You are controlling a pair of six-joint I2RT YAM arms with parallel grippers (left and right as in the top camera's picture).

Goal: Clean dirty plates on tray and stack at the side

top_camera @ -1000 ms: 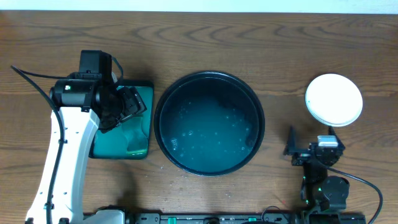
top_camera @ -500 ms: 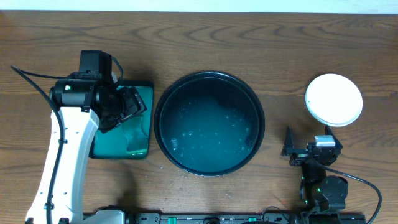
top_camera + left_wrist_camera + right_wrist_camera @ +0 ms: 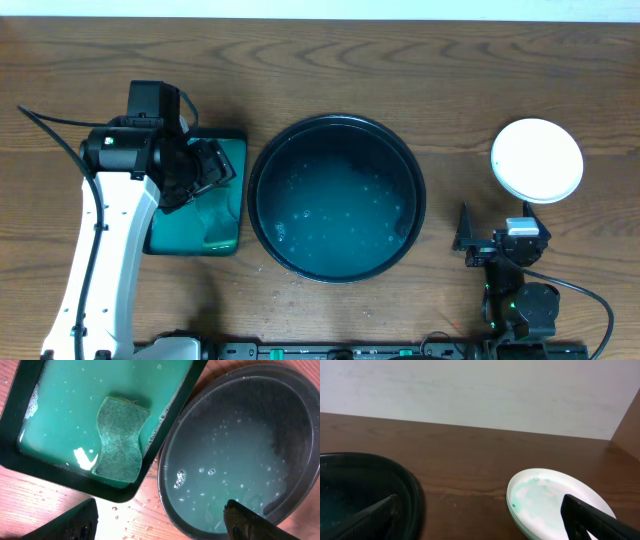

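Observation:
The round black tray (image 3: 262, 160) sits mid-table and holds soapy water with no plate in it; it also shows in the left wrist view (image 3: 300, 390) and the right wrist view (image 3: 412, 492). The white plates (image 3: 537, 160) lie stacked on the table at the right; in the right wrist view the top plate (image 3: 545, 500) carries a faint green film. My left gripper (image 3: 212, 172) hangs open and empty (image 3: 160, 520) above the gap between the green tray and the black tray. My right gripper (image 3: 497, 238) is open and empty (image 3: 480, 512), well above the table, just in front of the plates.
A green rectangular black-rimmed tray (image 3: 232, 145) with soapy water stands left of the round tray; a green sponge (image 3: 119, 440) lies in it. Water drops dot the wood (image 3: 145, 505) between the two trays. A pale wall (image 3: 480, 390) runs behind the table.
My right gripper has hardly moved. The left arm has not moved.

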